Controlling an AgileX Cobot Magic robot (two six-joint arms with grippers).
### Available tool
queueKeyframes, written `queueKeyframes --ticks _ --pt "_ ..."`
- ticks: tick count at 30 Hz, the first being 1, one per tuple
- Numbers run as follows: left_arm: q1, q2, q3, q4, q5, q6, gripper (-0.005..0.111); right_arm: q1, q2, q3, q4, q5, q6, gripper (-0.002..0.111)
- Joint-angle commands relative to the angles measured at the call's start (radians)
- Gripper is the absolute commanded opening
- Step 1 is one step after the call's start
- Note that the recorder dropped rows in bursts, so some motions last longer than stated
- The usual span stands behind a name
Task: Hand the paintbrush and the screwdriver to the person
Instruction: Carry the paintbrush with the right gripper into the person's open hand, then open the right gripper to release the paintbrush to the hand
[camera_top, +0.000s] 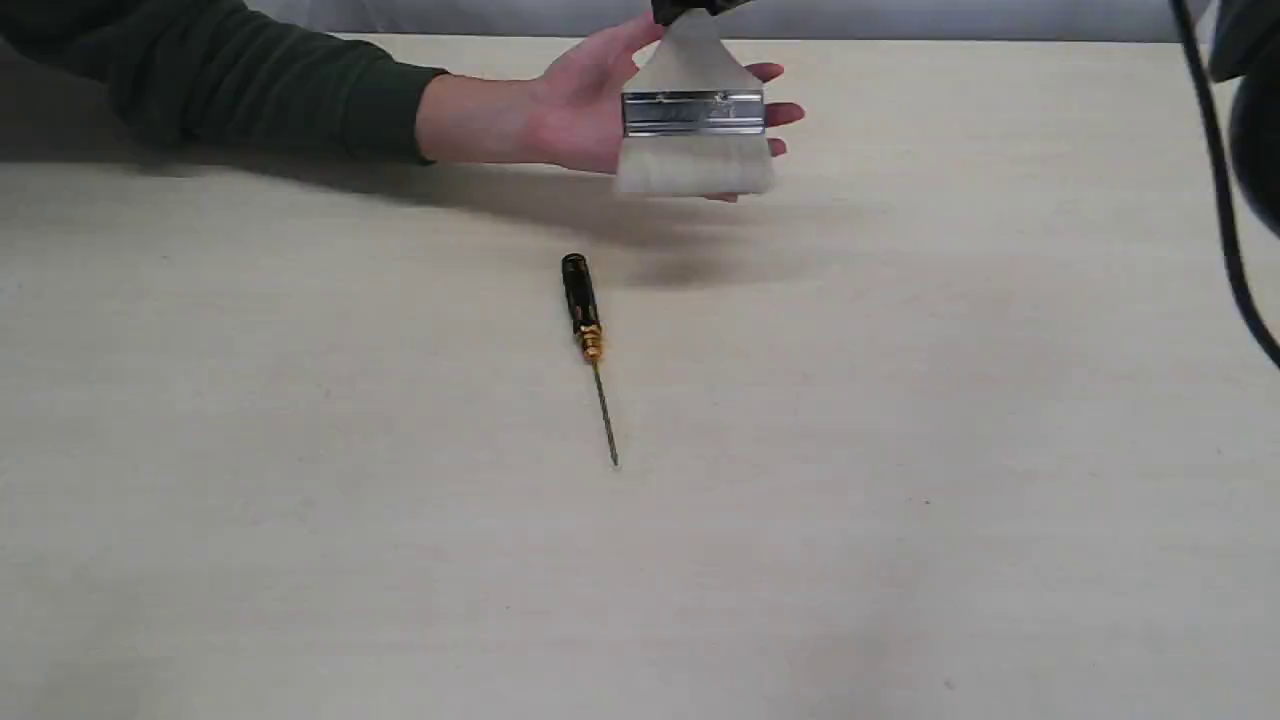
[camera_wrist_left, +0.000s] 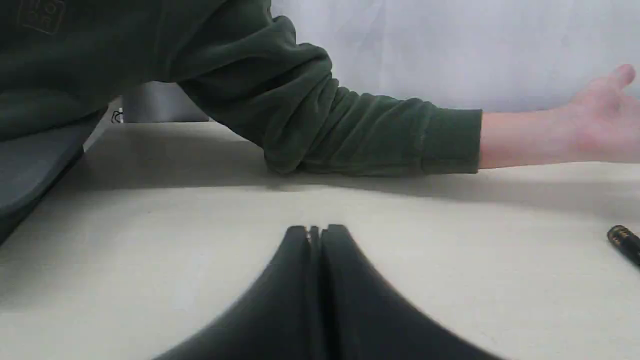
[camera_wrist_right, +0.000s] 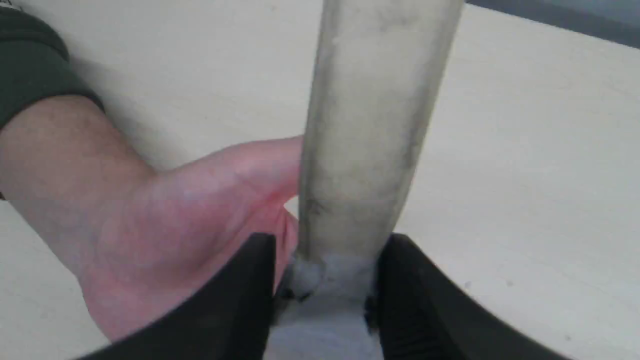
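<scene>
The paintbrush (camera_top: 693, 115) hangs bristles down just above the person's open palm (camera_top: 585, 110), held by its pale handle in my right gripper (camera_top: 690, 10) at the top edge of the exterior view. In the right wrist view the brush (camera_wrist_right: 370, 125) sits between the black fingers of the right gripper (camera_wrist_right: 325, 250), with the hand (camera_wrist_right: 190, 210) right beneath it. The screwdriver (camera_top: 583, 305) lies on the table nearer than the hand, shaft pointing toward the front; its handle end (camera_wrist_left: 625, 242) shows in the left wrist view. My left gripper (camera_wrist_left: 316, 230) is shut and empty, well above the table.
The person's green sleeve (camera_top: 220, 85) lies across the back left of the pale table (camera_top: 900, 450). A black cable (camera_top: 1225, 200) and part of my right arm hang at the right edge. A dark grey surface (camera_wrist_left: 35, 165) borders the table beside the left gripper.
</scene>
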Motion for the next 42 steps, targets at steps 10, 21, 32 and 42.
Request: queueKeyframes --ticks 10,21,32,42 --pt "-0.005 -0.002 0.002 -0.003 -0.013 -0.002 0.0 0.005 0.162 -0.184 -0.033 0.064 0.019 0.005" --pt "-0.005 -0.002 0.002 -0.001 -0.011 -0.002 0.0 0.005 0.144 -0.184 -0.041 0.06 0.026 0.057" --pt "-0.005 -0.002 0.002 -0.001 -0.011 -0.002 0.0 0.005 0.069 -0.184 -0.037 0.083 0.029 0.061" --pt "-0.005 -0.002 0.002 -0.004 -0.01 -0.002 0.0 0.007 0.028 -0.184 0.034 0.244 -0.076 0.045"
